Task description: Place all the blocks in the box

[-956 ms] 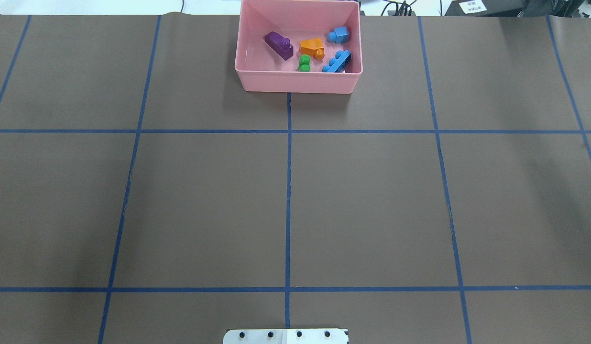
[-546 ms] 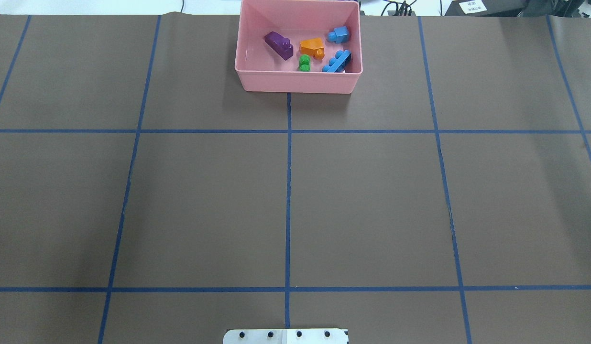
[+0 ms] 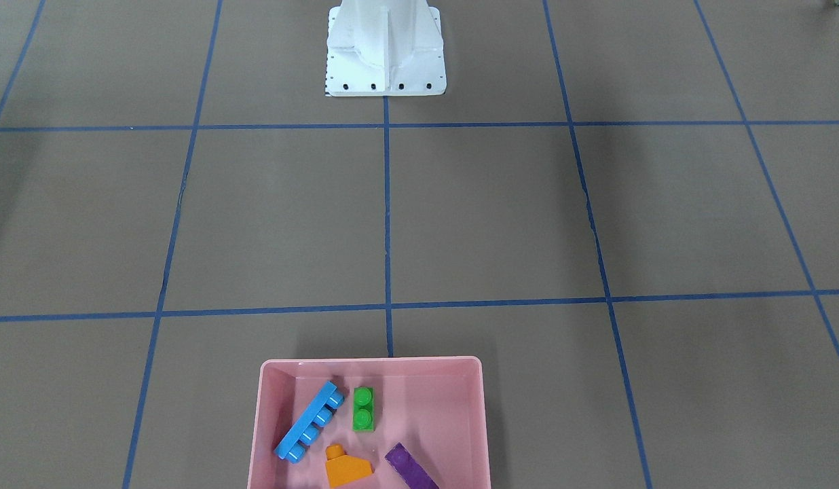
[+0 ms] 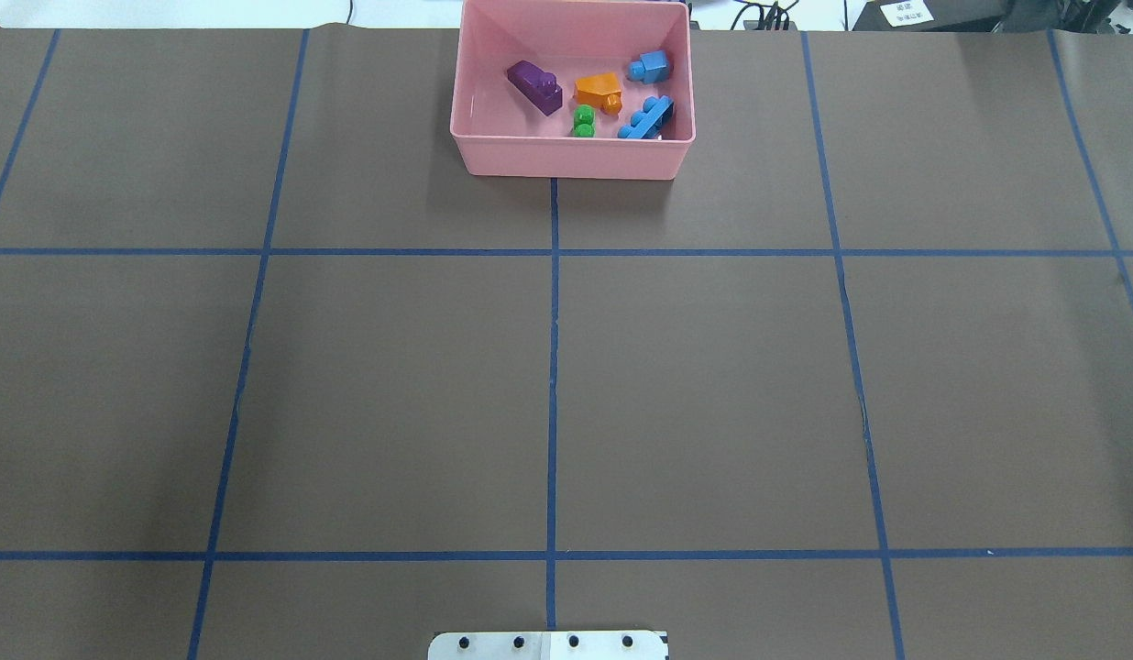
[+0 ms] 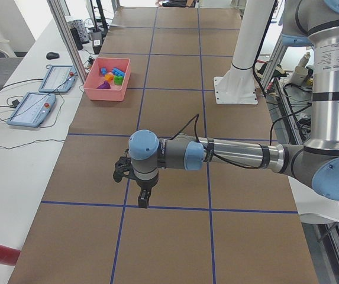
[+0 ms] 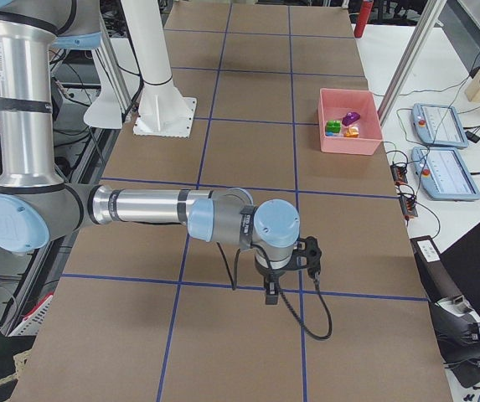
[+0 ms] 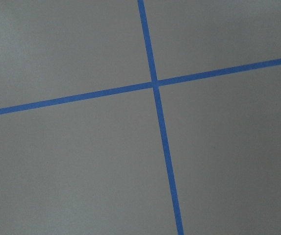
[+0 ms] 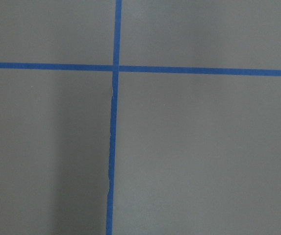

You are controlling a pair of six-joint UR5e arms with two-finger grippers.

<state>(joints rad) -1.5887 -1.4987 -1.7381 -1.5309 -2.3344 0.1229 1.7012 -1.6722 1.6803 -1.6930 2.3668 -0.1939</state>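
The pink box [image 4: 571, 165] stands at the table's far edge, near the middle. In it lie the purple block [image 4: 533, 87], the orange block [image 4: 599, 91], the small blue block [image 4: 652, 66], the long blue block [image 4: 647, 118] and the green block [image 4: 583, 121]. The front-facing view shows the box [image 3: 372, 362] with the long blue [image 3: 309, 422], green [image 3: 363, 409], orange [image 3: 347, 467] and purple [image 3: 411, 467] blocks. My left gripper [image 5: 142, 198] and right gripper [image 6: 271, 293] hang over bare table, far from the box. They show only in the side views, so I cannot tell whether they are open or shut.
The white robot base [image 3: 385, 47] stands at the near middle edge. Blue tape lines [image 4: 553, 367] divide the brown table cover into squares. Two control tablets [image 5: 42, 100] lie on a side bench beside the box. Both wrist views show only table and tape.
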